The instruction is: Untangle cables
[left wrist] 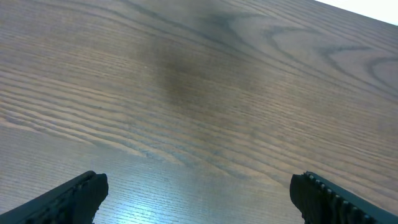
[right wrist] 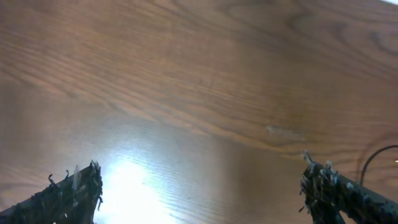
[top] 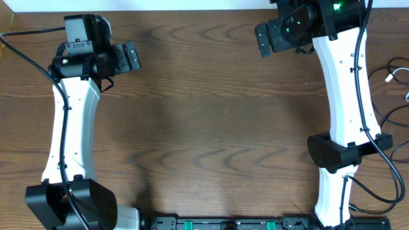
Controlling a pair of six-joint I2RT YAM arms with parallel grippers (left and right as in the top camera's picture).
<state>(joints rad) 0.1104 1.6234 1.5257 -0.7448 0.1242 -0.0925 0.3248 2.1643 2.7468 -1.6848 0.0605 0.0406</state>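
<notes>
We see the left gripper (top: 131, 57) and right gripper (top: 263, 38) over the wooden table (top: 204, 128), jaws spread wide, holding nothing. The black cable (top: 378, 105) and white cable (top: 390, 78) lie at the right edge, well apart from both.

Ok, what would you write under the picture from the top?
Left fingers and right fingers open above the table, cables lying far right.
</notes>
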